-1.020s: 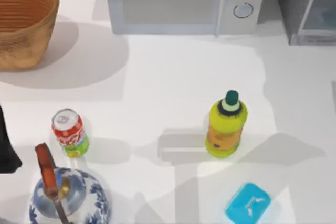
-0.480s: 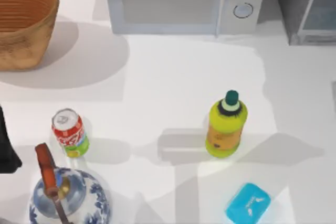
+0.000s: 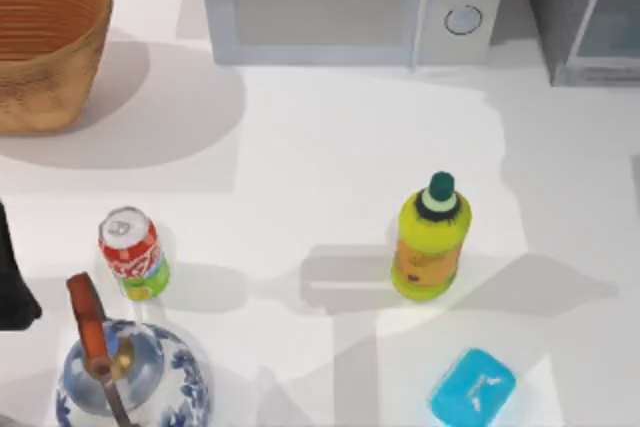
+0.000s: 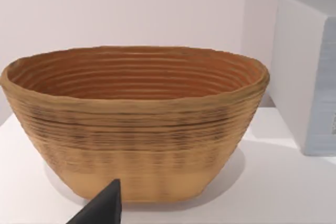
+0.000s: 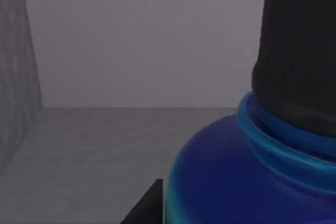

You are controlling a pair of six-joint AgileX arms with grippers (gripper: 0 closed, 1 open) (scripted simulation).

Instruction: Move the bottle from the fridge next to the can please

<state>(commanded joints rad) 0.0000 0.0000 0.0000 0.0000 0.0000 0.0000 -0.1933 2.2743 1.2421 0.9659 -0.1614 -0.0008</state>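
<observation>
1. the white bench [image 3: 330, 137] carries everything, from the appliances along its far edge to the smaller items near its front edge.
2. the pale grey microwave with two round knobs [image 3: 350, 2] stands at the middle of the far edge; the grey boxy fridge with a glass-paned, metal-framed door [image 3: 585, 12] sits in the far right corner.
3. the woven tan basket [image 3: 45, 42] occupies the far left corner, and the left wrist view faces it across bare bench.
4. the blue-and-white ceramic kettle with a brown handle [image 3: 125, 372] sits at the front edge towards the left.
5. the yellow-green bottle with an orange label and dark green cap [image 3: 428, 239] stands upright right of centre.
6. the squat bottle with a blue shoulder and black round cap [image 5: 252, 177] stands upright on the grey fridge floor, long axis vertical, cap pointing up, very close to the right wrist camera.
7. the small red soda can with a silver top [image 3: 132, 253] stands upright near the left edge, just behind the kettle.
8. the bright blue soap-like block [image 3: 472, 387] lies near the front edge towards the right.
9. the left gripper is parked at the left edge, one dark fingertip [image 4: 102, 208] showing; its opening cannot be told.
10. the right gripper is inside the fridge beside the bottle, one dark fingertip [image 5: 147, 205] visible; whether it has hold of anything cannot be told.
</observation>
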